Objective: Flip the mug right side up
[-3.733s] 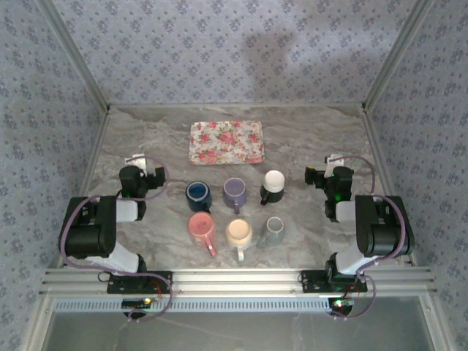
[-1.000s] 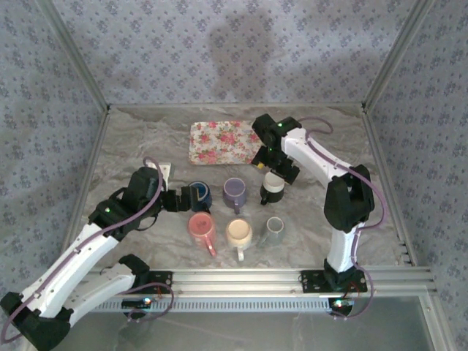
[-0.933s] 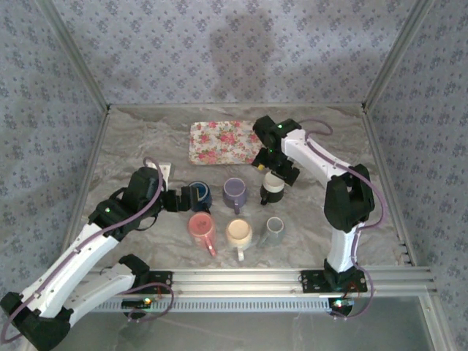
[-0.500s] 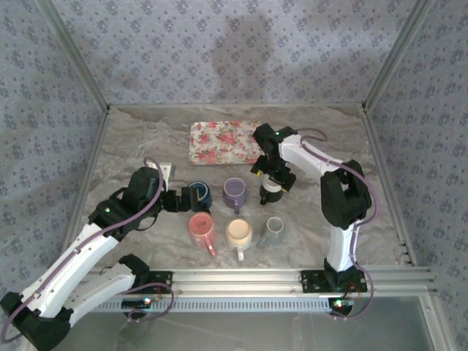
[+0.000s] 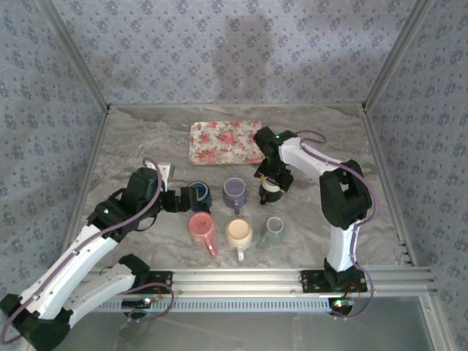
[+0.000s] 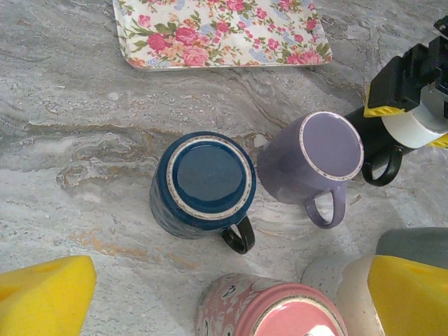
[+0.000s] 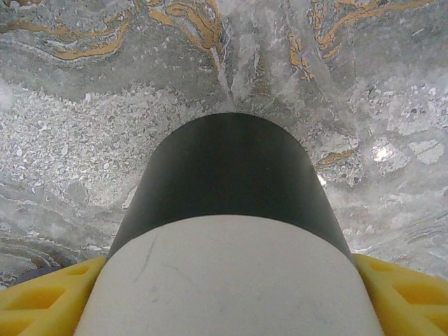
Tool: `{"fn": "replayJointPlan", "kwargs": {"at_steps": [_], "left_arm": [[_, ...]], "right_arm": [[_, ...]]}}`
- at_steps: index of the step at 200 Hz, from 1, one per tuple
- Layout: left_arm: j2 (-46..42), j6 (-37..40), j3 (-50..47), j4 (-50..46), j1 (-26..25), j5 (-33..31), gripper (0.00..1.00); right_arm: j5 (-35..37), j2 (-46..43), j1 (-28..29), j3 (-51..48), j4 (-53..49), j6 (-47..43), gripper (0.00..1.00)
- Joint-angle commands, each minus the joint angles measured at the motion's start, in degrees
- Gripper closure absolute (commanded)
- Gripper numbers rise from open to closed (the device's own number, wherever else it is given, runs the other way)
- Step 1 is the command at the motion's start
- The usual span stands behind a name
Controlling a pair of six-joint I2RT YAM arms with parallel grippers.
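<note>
Upside down on the table [image 5: 146, 146], the black mug [image 5: 272, 191] sits between my right claw's [image 5: 270, 178] yellow pads [image 7: 392, 294], just beyond the grey mug [image 5: 273, 231]; whether they squeeze it I cannot tell. My left claw [image 5: 178, 199] gapes wide beside the blue mug [image 6: 206, 182].

Six mugs [image 5: 235, 191], one floral tray [image 5: 225, 141], two robot arms [image 5: 95, 234]

The mug [image 7: 224, 168] is black and white, the tray [image 5: 225, 141] rose-patterned.

The tray [image 5: 226, 141] lies behind two rows of mugs [image 5: 235, 194] (three each) on the tabletop [image 5: 314, 139].
</note>
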Motion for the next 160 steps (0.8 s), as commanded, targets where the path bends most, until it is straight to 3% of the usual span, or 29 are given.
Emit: {"fn": "replayJointPlan", "kwargs": {"at_steps": [1,27,69,91,127,137,160], "left_arm": [[-0.61,1.08,-0.39,0.9,0.55,-0.37,0.0],[-2.48,0.2,-1.85,6.17,0.12,3.45,0.01],[-2.29,-2.51,0.79,7.57,-0.06,5.06,0.02],[0.02,-5.66,3.29,8.95,-0.19,7.97,0.05],[3.15,-9.06,4.22,18.32,-1.83,12.14,0.1],[4.53,-9.92,2.94,26.51,-1.87,18.76,0.1],[9.82,-15.19,0.76,45.62,-2.97,31.32,0.11]], "right_arm": [[0.09,-0.65,-0.67,-1.99,1.17,-0.81,0.48],[-0.03,-5.78,-1.24,-2.89,1.95,-0.92,0.66],[3.3,-18.68,-1.96,-2.55,2.97,-4.63,0.68],[6.73,-27.4,-1.94,-3.37,5.56,-8.17,0.77],[0.81,-40.08,-2.58,-8.49,18.58,-12.97,0.83],[-3.7,-42.28,-3.11,-11.17,25.76,-13.86,0.9],[-12.45,-46.84,-4.32,-21.37,46.13,-11.69,0.91]]}}
